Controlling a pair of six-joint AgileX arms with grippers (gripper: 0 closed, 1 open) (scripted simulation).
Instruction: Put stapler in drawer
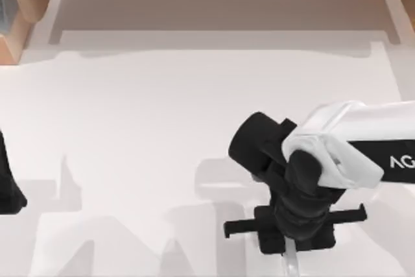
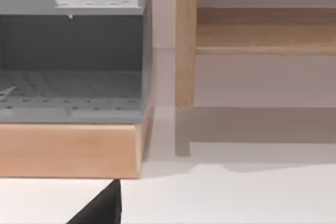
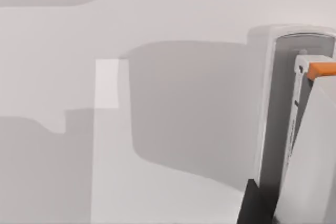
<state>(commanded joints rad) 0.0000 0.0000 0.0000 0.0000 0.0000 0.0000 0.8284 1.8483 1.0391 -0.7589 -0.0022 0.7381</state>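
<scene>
A: Starting at the left: where is the left arm?

B: The left claw (image 1: pixel 8 189) sits parked at the desk's (image 1: pixel 149 128) left edge, a dark shape only. I cannot tell whether it is open or closed. Its wrist camera looks at a grey drawer unit (image 2: pixel 71 56) on a wooden base, beside a wooden post (image 2: pixel 185 40), at the far left of the scene.

A: And the right arm?

B: It reaches in from the right edge, forearm roughly level, wrist bent down so the right claw (image 1: pixel 293 241) points at the desk near the near edge, right of centre. Its crossbar runs left to right.

A: Is it holding anything?

B: The stapler (image 3: pixel 294 129) lies under it, a pale slim bar with an orange bit near one end, seen in the right wrist view close against the claw. Whether the fingers are closed on it, I cannot tell.

A: How should this step go?

B: I judge it a grasp. Centre the fingers across the stapler's narrow width, close firmly at its middle so it cannot pivot, then lift straight before carrying it far-left toward the drawer.
</scene>
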